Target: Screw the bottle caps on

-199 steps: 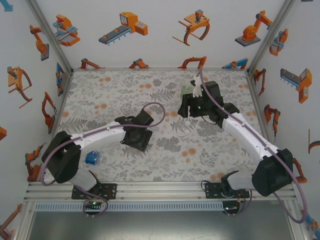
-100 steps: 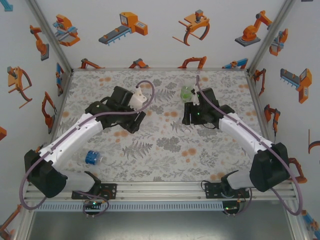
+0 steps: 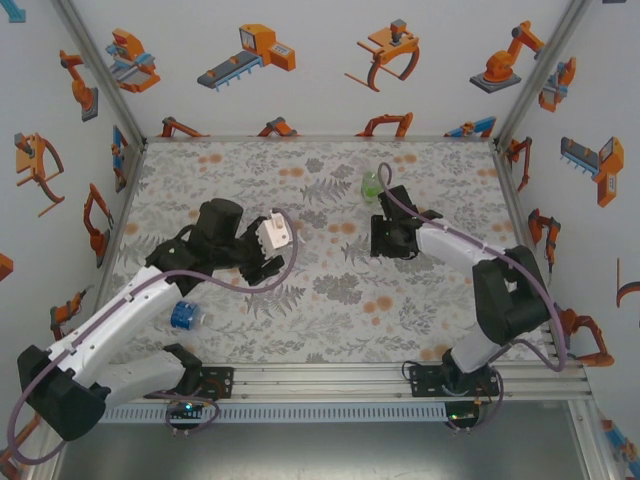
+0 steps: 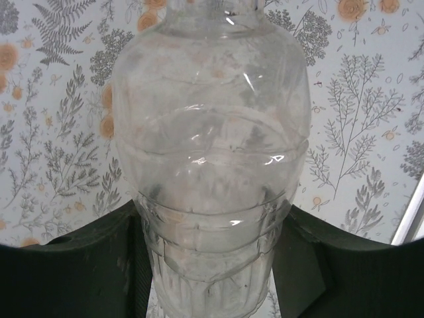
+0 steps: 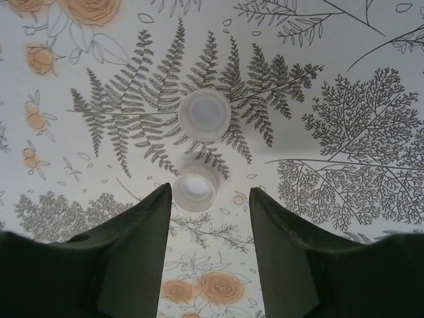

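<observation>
My left gripper (image 4: 211,215) is shut on the clear plain bottle (image 4: 211,152), its fingers (image 4: 93,265) pressing the ribbed lower body. From above, this bottle (image 3: 272,234) hangs over the table's left half in the left gripper (image 3: 260,252). Two white bottle caps lie on the table under my right gripper (image 5: 212,192). One cap (image 5: 194,187) sits just ahead of the left fingertip, the other cap (image 5: 204,114) farther out. The right jaws stand open with nothing between them. The green bottle (image 3: 372,185) stands just behind the right gripper (image 3: 386,243). The blue-labelled bottle (image 3: 186,316) lies near the left arm.
The floral table cover (image 3: 330,320) runs to printed walls at the back and sides. An aluminium rail (image 3: 320,385) with both arm bases borders the near edge. The right arm's elbow (image 3: 505,290) is folded back at the right.
The left arm has risen and turned its gripper, staying over nearly the same spot, carrying the clear bottle. The right arm has folded its elbow, its gripper staying near the green bottle.
</observation>
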`<state>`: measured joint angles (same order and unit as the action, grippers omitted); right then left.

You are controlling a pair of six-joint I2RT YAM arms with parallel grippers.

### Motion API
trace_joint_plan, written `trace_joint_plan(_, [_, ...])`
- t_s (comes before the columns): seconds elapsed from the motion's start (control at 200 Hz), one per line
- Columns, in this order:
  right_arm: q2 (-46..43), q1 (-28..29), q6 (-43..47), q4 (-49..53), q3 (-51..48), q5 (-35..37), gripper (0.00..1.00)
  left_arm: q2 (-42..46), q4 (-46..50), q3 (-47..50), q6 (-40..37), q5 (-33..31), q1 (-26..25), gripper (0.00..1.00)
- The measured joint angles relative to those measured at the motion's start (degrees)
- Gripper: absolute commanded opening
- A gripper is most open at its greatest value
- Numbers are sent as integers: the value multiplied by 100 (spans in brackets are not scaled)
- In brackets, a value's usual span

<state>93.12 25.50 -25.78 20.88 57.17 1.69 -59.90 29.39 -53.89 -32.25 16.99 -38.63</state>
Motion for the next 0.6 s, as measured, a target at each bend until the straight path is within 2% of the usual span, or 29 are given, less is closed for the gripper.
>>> trace_joint_plan(0.235, [542, 0, 0, -140, 328, 96, 48, 557, -341, 555, -584, 140, 0, 0])
trace_joint_plan(0.601, [879, 0, 4, -192, 627, 101, 44, 612, -435, 634, -1005, 216, 0, 0])
